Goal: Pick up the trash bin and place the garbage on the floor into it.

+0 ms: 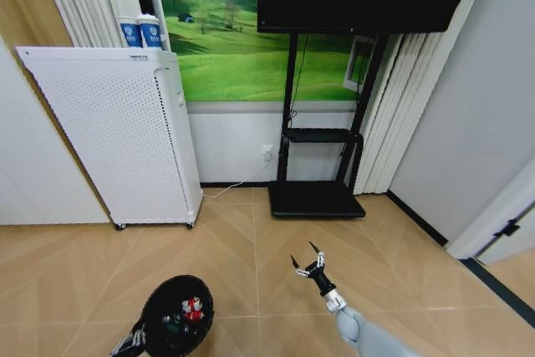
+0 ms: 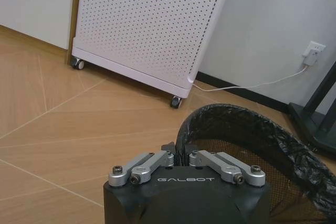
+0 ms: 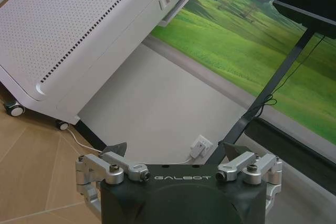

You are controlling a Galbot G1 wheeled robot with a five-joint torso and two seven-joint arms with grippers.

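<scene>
Black-bodied left gripper (image 2: 179,157): jaws pressed together on the near rim of the small black cylindrical trash bin (image 2: 252,129), pinching the wall and the crinkled black liner bag folded over it. In the left wrist view the two silver linkages angle inward to meet at the rim. Bin mouth faces up; mesh-like inner wall visible below the liner.

Head view: same bin (image 1: 177,317) at the lower left of the frame, above the tan herringbone wood floor (image 1: 242,240), with the left gripper (image 1: 140,336) at its near-left edge. Inside the bin: a red-and-white wrapper (image 1: 193,308) and a small greenish item, possibly the bottle, too small to confirm.

Right gripper (image 1: 308,264): jaws spread wide, holding and touching nothing, held in the air over bare floor, well apart from the bin. Right wrist view confirms fingertips (image 3: 116,148) far apart.

Surroundings: tall white perforated appliance (image 1: 117,140) on casters stands behind the bin, against the wall; black TV stand (image 1: 318,198) beyond the right gripper.
</scene>
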